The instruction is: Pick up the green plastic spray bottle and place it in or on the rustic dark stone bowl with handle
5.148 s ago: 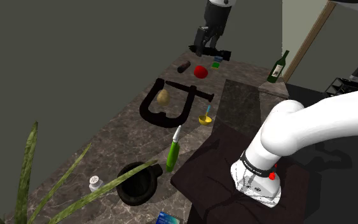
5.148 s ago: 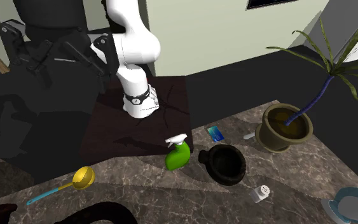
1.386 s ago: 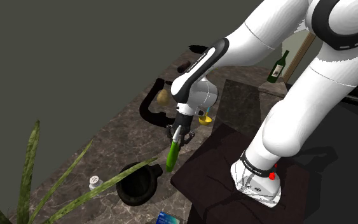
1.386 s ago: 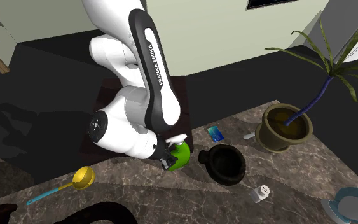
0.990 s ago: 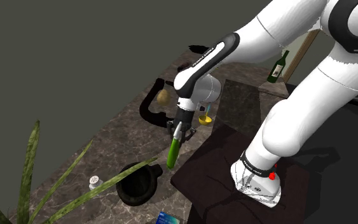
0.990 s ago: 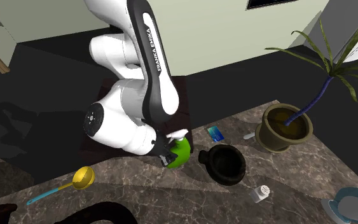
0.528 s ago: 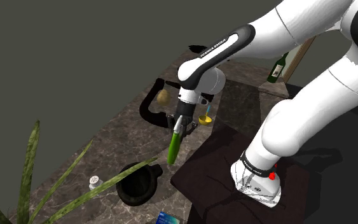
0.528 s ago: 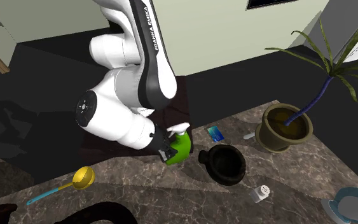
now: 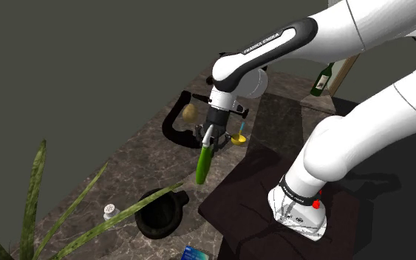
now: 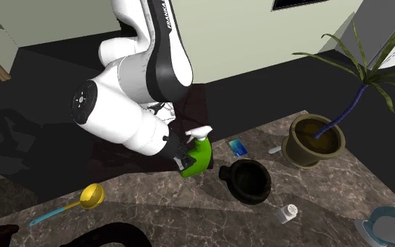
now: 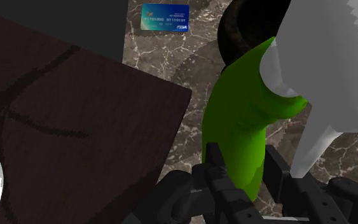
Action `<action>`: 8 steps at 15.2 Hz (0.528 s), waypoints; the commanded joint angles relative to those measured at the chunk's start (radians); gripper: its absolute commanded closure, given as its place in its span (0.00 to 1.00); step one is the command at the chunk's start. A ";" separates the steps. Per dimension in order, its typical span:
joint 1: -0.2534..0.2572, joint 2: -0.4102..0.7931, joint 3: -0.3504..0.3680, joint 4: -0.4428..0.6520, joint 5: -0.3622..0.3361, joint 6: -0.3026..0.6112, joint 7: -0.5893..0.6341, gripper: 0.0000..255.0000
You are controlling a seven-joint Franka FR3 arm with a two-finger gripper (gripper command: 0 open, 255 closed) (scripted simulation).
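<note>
Green spray bottle (image 9: 202, 167) clasped in hand (image 9: 208, 143) — over counter (image 9: 128, 161) edge, bowl (image 9: 157, 215) near.

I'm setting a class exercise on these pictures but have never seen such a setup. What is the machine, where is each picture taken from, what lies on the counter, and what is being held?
This is a simulator's render of one white robot arm standing on a dark box, ending in a black two-finger gripper. The shoulder view looks down from beside the box; the second exterior view faces the arm across the marbled counter; the wrist view looks along the fingers. The gripper is shut on a green spray bottle with a white trigger head, which seems lifted off the counter. On the counter lie a dark bowl with a handle, a blue card, a yellow spoon, a small white shaker, a big black clamp and a potted plant.
</note>
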 commanded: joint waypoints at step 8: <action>-0.016 -0.103 -0.013 0.050 -0.055 -0.138 0.079 1.00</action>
